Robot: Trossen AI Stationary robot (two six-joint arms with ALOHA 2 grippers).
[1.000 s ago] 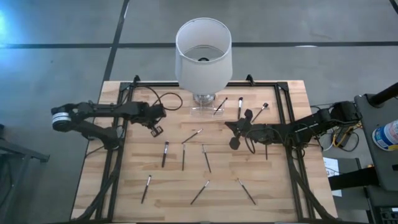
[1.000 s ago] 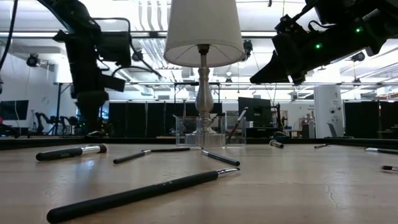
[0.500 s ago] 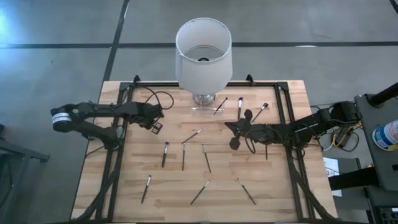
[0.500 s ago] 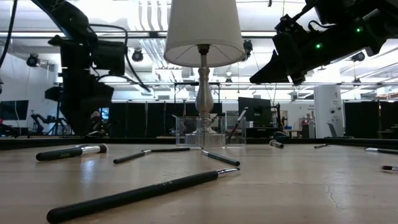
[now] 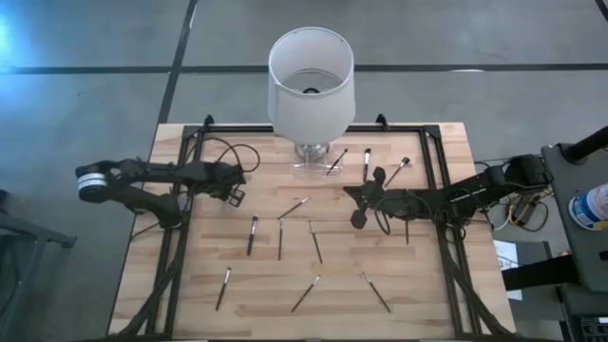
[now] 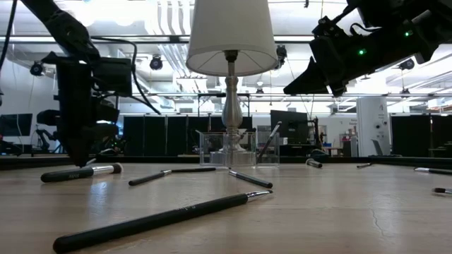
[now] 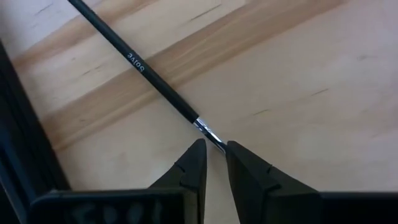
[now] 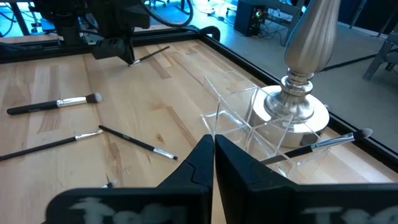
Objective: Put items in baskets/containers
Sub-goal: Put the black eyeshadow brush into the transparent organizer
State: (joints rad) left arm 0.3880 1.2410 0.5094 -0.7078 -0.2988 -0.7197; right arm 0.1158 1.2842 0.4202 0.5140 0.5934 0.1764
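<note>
Several thin dark brushes with silvery ends lie flat on the wooden table (image 5: 418,285), such as one brush (image 5: 252,235) near the middle and another (image 6: 162,219) close to the low camera. The clear holder (image 5: 313,167) (image 8: 245,118) stands at the lamp's foot, and one brush (image 8: 320,145) leans in it. My left gripper (image 5: 233,193) (image 7: 215,149) is down at the table near its left side, part open at a brush (image 7: 140,65) (image 8: 151,54). My right gripper (image 5: 365,196) (image 8: 211,146) hangs shut above the table, right of the holder. My left gripper has the brush's silvery ferrule (image 7: 207,130), at the end of the dark handle, between the two fingertips (image 7: 198,155). The fingers come from above, pointing down, and stand across the brush. The handle (image 7: 124,50) runs away from the fingers over the wood.
A lamp with a large white shade (image 5: 311,81) and a silvery stem (image 8: 306,56) stands at the far edge, right behind the holder. A black frame (image 5: 442,190) runs along the table's sides. Cables trail behind both arms. Bare wood lies near the near edge.
My left gripper has moved a little toward the table's left edge and come down to the table top. My right arm has kept still, and the loose brushes lie where they lay.
</note>
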